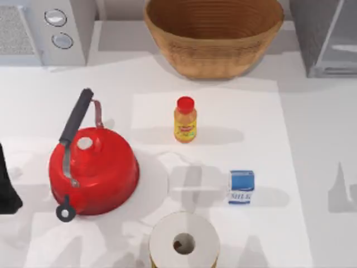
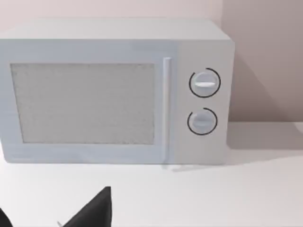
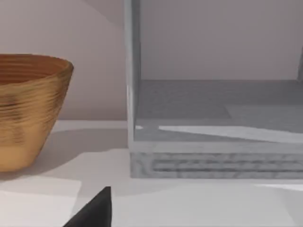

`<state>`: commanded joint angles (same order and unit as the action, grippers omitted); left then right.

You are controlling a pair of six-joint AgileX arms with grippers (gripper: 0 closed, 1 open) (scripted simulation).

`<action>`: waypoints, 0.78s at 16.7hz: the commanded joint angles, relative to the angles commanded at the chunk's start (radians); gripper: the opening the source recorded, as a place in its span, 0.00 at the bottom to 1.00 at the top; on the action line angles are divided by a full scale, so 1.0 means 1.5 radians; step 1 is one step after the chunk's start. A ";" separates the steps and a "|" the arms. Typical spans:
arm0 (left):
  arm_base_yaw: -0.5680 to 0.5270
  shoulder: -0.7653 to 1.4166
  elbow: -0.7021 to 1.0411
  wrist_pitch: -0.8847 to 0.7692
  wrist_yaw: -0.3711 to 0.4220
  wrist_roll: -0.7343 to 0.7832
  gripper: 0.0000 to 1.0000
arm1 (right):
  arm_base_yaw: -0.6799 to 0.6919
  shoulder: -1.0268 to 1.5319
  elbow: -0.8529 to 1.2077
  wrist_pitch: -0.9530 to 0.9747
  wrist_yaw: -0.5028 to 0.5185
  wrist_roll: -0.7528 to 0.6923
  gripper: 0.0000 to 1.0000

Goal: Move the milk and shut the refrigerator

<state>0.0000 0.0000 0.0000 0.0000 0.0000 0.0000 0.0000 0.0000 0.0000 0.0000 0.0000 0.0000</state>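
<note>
The tabletop (image 1: pixel 312 139) is bare along its right side. The refrigerator (image 1: pixel 326 36) stands open at the far right corner, the basket (image 1: pixel 213 34) beside it. The milk (image 1: pixel 241 187) stands upright, right of centre, apart from the juice (image 1: pixel 185 119). Whether either tool is spread or pressed together, I cannot tell.

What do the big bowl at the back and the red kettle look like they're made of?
The bowl looks like woven wicker or turned wood: tan, matte, with fine horizontal ridges circling its wall; which of the two I can't tell. The kettle looks like glossy red enamelled metal, with a soft sheen on its dome, and its handle seems matte black plastic.
</note>
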 joint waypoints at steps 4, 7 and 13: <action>0.000 0.000 0.000 0.000 0.000 0.000 1.00 | 0.023 0.022 0.000 0.022 0.023 0.000 1.00; 0.000 0.000 0.000 0.000 0.000 0.000 1.00 | 0.107 0.102 -0.001 0.093 0.109 -0.001 1.00; 0.000 0.000 0.000 0.000 0.000 0.000 1.00 | 0.319 0.274 0.002 0.247 0.325 -0.001 1.00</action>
<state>0.0000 0.0000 0.0000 0.0000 0.0000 0.0000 0.4784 0.4106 0.0026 0.3712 0.4880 -0.0008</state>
